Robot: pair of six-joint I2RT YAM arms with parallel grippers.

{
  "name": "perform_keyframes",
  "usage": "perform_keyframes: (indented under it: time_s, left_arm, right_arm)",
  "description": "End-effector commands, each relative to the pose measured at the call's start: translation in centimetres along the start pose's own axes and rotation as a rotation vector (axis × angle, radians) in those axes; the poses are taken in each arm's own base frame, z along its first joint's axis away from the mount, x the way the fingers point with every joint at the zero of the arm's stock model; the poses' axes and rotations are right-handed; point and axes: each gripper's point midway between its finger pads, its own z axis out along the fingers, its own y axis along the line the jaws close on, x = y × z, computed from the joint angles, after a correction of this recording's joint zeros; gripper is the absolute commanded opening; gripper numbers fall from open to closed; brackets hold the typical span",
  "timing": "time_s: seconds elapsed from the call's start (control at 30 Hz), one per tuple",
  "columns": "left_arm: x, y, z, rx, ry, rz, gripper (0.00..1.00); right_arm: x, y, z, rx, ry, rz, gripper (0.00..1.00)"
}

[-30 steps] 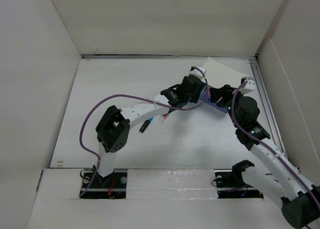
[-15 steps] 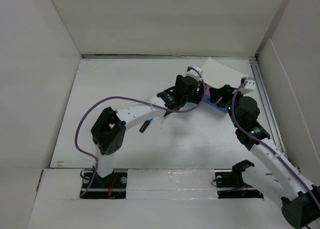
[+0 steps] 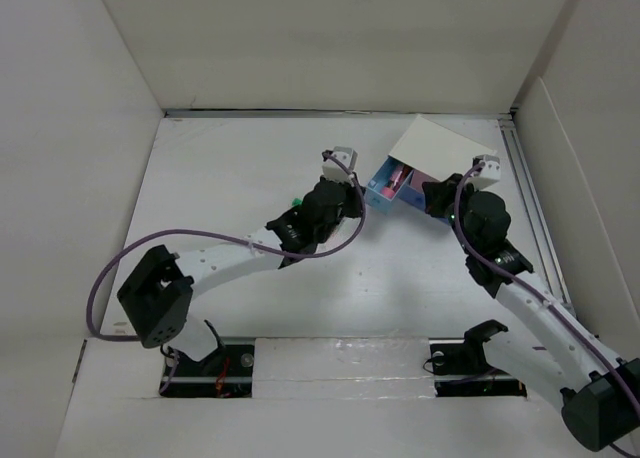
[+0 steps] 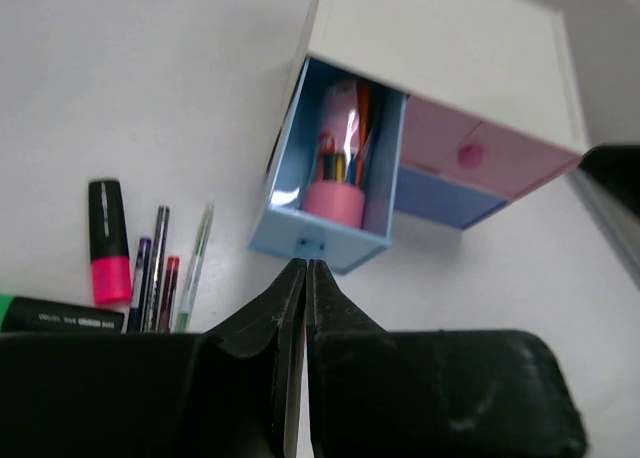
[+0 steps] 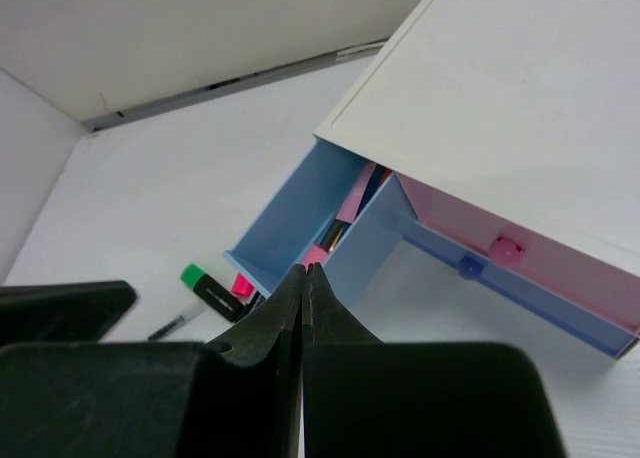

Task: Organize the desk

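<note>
Below left tool (image 4: 305, 270) | desk (image 4: 150, 78) | blue drawer (image 4: 318, 246) just ahead

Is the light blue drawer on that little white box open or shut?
Open. The light blue drawer sticks out of the white box, with pens visible inside; the pink drawer is shut.

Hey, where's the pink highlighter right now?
Left wrist view, lower left: the pink highlighter lies on the desk beside the loose pens, left of the open blue drawer.

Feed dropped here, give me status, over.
Both shut, empty: left gripper, right gripper. On the desk: blue drawer open, pens loose beside it. Nothing blocking the drawer.
</note>
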Motion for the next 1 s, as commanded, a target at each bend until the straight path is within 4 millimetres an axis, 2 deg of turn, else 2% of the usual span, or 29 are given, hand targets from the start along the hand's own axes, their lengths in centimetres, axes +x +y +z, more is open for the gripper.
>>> perform_keyframes:
  time_s: [0.0, 0.03, 0.1, 0.13, 0.23, 0.47, 0.53, 0.63, 0.83, 0.97]
  left_arm:
    - [4.2, 0.2, 1.0, 0.017, 0.076, -0.043, 0.00]
    - [5.6, 0.3, 1.5, 0.015, 0.107, -0.032, 0.00]
    - [6.1, -0.4, 2.2, 0.037, 0.126, -0.032, 0.00]
    - [6.9, -0.4, 2.7, 0.035, 0.143, -0.027, 0.00]
    - [7.4, -0.8, 3.6, 0.048, 0.150, -0.018, 0.00]
    - [7.2, -1.5, 5.6, 0.042, 0.146, 0.019, 0.00]
    - [7.6, -0.9, 6.3, 0.025, 0.151, 0.028, 0.00]
    - [7.2, -1.5, 7.5, 0.028, 0.140, 0.040, 0.00]
    - [6.9, -2.1, 8.5, 0.036, 0.135, 0.055, 0.00]
    - [6.0, -2.3, 9.1, 0.025, 0.111, 0.055, 0.00]
  right_arm:
    - [-1.8, 1.1, 0.1, -0.043, -0.044, 0.005, 0.00]
    - [-1.9, 1.2, 0.1, -0.045, -0.048, 0.006, 0.00]
    - [-1.8, 1.1, 0.1, -0.041, -0.050, 0.003, 0.00]
    - [-1.9, 1.1, 0.1, -0.043, -0.051, 0.003, 0.00]
    - [-1.8, 1.0, 0.1, -0.039, -0.051, 0.000, 0.00]
    - [-1.7, 0.7, 0.4, -0.031, -0.045, -0.002, 0.00]
    - [-1.7, 0.7, 0.4, -0.031, -0.045, 0.000, 0.00]
    - [-1.8, 0.5, 0.3, -0.022, -0.049, -0.001, 0.00]
    - [-1.8, 0.6, 0.3, -0.024, -0.050, -0.001, 0.00]
    - [-1.7, 0.6, 0.4, -0.023, -0.045, -0.002, 0.00]
